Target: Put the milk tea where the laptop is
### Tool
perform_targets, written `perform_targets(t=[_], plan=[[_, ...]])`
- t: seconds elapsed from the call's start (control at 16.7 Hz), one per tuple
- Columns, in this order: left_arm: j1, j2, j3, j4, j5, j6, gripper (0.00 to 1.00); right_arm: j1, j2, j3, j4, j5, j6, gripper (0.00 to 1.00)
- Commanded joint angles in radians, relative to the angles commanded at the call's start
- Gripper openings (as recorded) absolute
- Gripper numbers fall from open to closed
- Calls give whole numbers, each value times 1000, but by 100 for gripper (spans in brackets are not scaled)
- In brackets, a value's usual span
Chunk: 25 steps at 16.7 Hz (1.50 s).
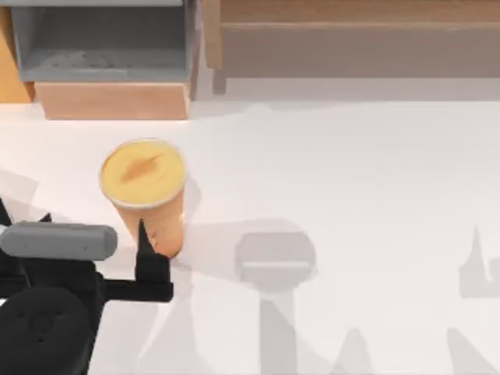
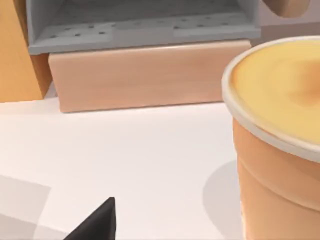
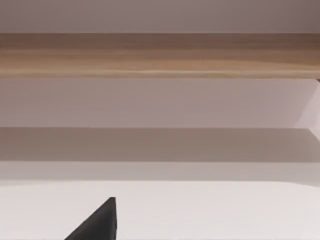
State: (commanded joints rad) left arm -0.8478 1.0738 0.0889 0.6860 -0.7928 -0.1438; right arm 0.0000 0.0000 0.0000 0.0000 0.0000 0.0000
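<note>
The milk tea (image 1: 144, 187) is a tall orange-tan cup with a yellow sealed top, standing upright on the white table (image 1: 336, 172) at the left. My left gripper (image 1: 94, 226) is open at the front left. Its right fingertip (image 1: 143, 234) stands just beside the cup's base, and the cup is outside the jaws, to their right. In the left wrist view the cup (image 2: 280, 150) looms close beside one black fingertip (image 2: 102, 220). One fingertip (image 3: 102, 220) of my right gripper points at the back shelf, set far off centre. The laptop is out of view.
A grey open cabinet (image 1: 101, 39) on a wooden base (image 1: 113, 100) stands at the back left, with an orange block (image 1: 12, 70) beside it. A long wooden shelf (image 1: 351, 31) runs along the back right. Bare white table stretches to the right of the cup.
</note>
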Motion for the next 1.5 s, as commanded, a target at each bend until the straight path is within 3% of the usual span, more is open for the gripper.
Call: perform_targets(t=[0.18,0.42,0.96,1.14,1.5], plan=[[-99,193,14,151,-93,-58,100,0,0,0,0,0,0,100],[-171,378,27,306,-159,-124,100,0,0,0,0,0,0,100],[-188,437,30,361,-177,-146,100,0,0,0,0,0,0,100],[-133,508,72,421,-122,-113,100,0,0,0,0,0,0,100],[71,737,191,585,78,-30,100,0,0,0,0,0,0,100]])
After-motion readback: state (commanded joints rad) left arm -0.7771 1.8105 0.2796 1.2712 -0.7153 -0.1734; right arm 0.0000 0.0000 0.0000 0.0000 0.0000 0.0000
